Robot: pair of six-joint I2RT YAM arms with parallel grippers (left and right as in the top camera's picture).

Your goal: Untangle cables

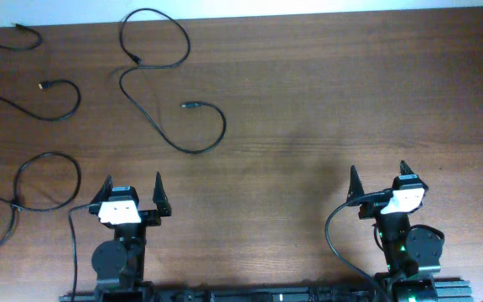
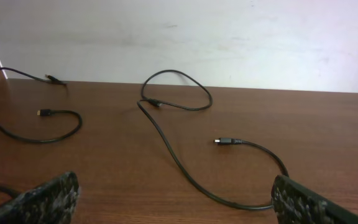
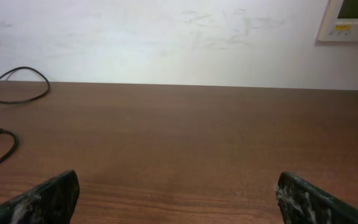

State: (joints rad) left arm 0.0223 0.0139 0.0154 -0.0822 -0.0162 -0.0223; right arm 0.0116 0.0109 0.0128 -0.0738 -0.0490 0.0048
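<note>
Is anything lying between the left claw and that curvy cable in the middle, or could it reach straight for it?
Nothing visible does. Only bare table lies between the open left gripper and the middle cable. The looped cable lies off to the gripper's left, away from that path.

left claw [image 1: 132, 179] spread, right claw [image 1: 378, 167] spread
</note>
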